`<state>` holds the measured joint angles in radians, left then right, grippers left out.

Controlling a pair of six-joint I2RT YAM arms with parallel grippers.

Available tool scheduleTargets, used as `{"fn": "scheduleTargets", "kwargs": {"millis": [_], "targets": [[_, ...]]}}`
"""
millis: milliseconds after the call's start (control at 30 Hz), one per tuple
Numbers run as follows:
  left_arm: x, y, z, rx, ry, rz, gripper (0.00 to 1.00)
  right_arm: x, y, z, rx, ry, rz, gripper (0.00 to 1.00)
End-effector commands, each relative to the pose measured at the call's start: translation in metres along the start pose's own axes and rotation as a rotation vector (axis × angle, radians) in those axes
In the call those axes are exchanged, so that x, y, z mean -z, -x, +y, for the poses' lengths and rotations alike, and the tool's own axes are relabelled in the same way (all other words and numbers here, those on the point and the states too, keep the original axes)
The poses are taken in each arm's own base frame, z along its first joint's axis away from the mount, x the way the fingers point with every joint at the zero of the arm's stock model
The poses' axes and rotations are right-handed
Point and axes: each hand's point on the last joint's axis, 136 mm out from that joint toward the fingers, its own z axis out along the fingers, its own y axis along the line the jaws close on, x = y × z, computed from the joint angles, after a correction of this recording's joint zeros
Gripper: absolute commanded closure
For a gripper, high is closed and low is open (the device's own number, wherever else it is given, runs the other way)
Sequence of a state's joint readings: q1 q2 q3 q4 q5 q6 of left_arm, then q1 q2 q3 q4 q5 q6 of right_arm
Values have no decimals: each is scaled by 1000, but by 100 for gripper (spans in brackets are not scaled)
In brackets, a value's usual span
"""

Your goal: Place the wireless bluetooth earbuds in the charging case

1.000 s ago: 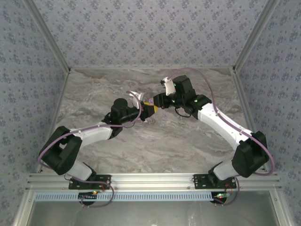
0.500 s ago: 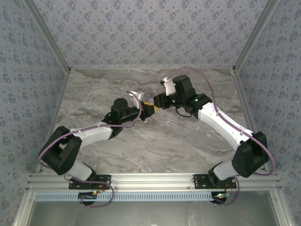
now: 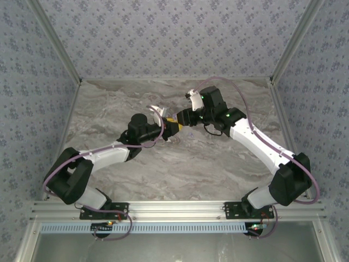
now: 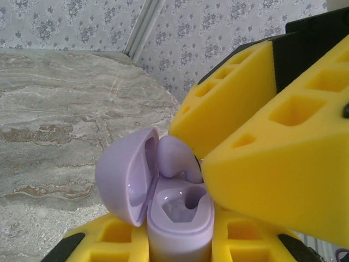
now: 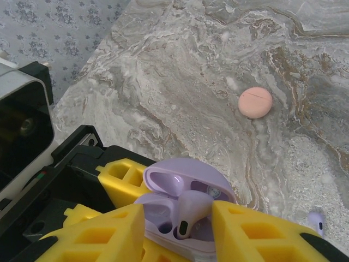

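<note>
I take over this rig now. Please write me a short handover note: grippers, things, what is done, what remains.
Left gripper: shut on the open purple charging case.
Right gripper: jaws apart around a purple earbud standing in the case, not clearly seated.
On the table: a second purple earbud and a salmon-pink disc.
Done: first earbud is in the case.
To do: check its seating, then insert the second earbud.

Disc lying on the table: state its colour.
The disc is salmon pink; right wrist view shows it best.
</note>
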<state>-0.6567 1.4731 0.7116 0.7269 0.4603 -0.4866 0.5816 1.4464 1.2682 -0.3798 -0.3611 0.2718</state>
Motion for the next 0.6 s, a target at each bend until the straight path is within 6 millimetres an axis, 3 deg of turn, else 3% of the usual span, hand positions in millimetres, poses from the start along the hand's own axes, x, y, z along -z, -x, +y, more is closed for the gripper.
{"fn": "scheduleTargets", "kwargs": {"millis": [0, 433, 567], "targets": [[4, 14, -19, -70, -51, -23, 90, 15, 16, 10, 35, -6, -39, 58], [6, 7, -21, -135, -23, 21, 90, 20, 17, 3, 56, -90, -22, 51], [9, 7, -20, -147, -1, 23, 90, 24, 20, -10, 47, -167, -41, 49]]}}
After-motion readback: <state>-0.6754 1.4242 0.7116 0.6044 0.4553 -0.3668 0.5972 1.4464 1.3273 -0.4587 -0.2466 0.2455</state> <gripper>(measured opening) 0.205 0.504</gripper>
